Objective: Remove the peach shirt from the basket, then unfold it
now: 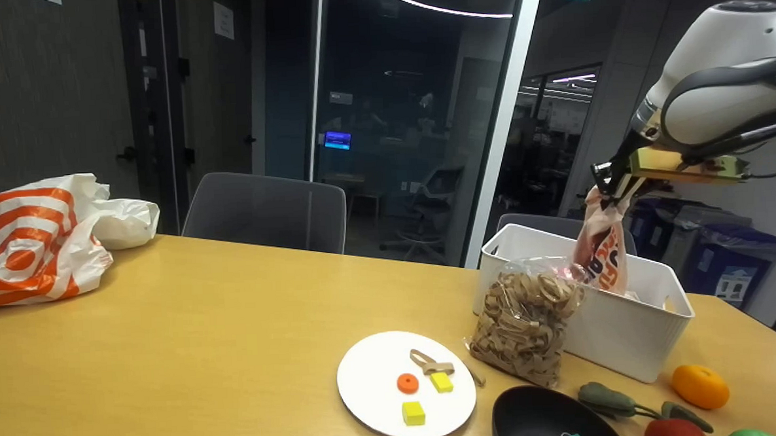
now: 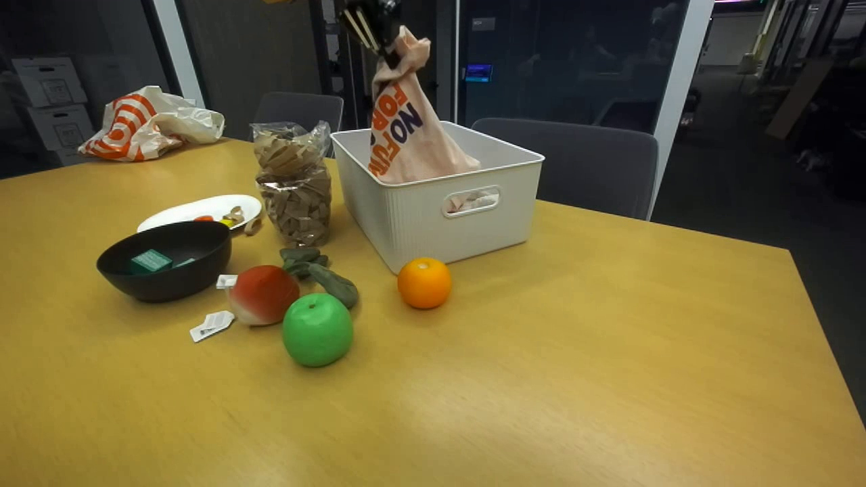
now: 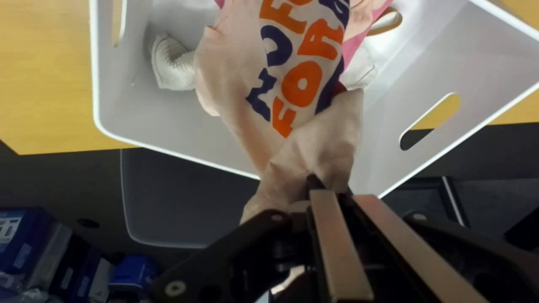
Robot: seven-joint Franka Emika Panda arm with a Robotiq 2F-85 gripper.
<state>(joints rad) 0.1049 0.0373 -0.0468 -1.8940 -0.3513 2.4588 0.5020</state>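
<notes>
The pincer (image 3: 330, 188) is closed on the peach shirt (image 2: 419, 145), whose lower part hangs in the basket (image 2: 467, 237) near the far edge of the surface (image 2: 575, 352) in both exterior views.

Peach shirt (image 2: 421, 147): matt cloth; basket (image 2: 440, 233): ribbed plastic.

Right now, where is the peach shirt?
In an exterior view, the peach shirt is right of center, pinched in the gripper and hanging into the white basket.
</notes>
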